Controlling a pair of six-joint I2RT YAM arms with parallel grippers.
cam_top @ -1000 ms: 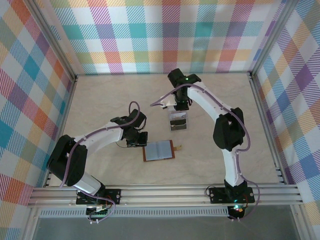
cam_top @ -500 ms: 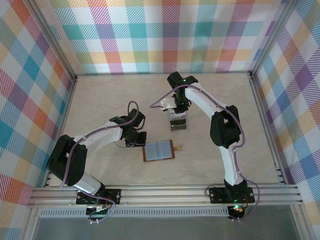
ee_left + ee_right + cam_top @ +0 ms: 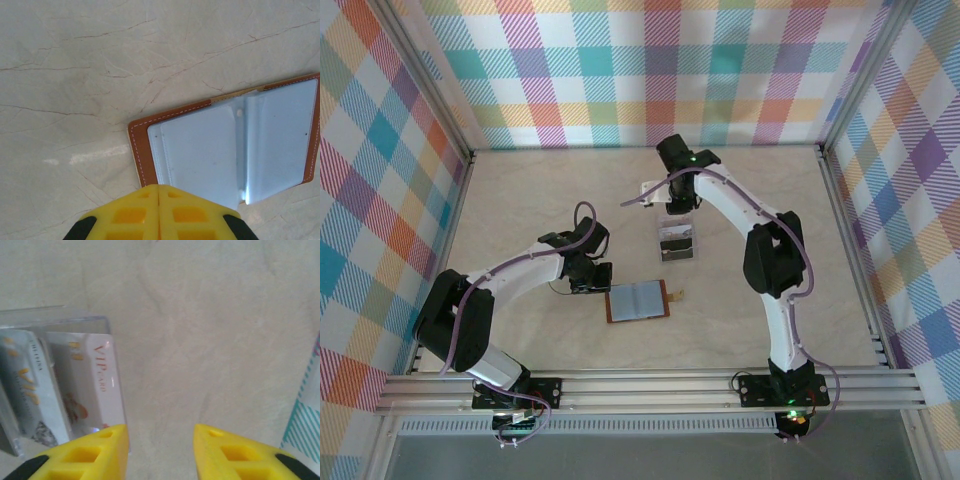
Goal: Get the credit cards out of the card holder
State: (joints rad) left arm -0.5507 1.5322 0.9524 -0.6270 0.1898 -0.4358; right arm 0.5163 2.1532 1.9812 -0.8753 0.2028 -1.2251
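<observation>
- The left gripper is hanging low over the marble-look table, left of centre, with its arm reaching in from the near left.
- In the left wrist view its yellow fingers are pressing flat against each other, with no gap and nothing showing between them.
- The card holder is lying open and flat on the table just right of that gripper, a little nearer, with its brown border facing up around greyish clear sleeves.
- I cannot tell whether the fingertips are touching the card holder's corner or hovering just above it.
- A small snap tab is sticking out from the card holder's right edge.
- A clear plastic tray is sitting farther back, apart from the card holder and slightly to its right.
- The credit cards are lying in that tray, overlapping; the whitish one is showing red "VIP" lettering.
- The right gripper is hovering just beyond the tray's far edge.
- In the right wrist view its fingers are standing partly apart, with bare table showing in the gap and nothing gripped.
</observation>
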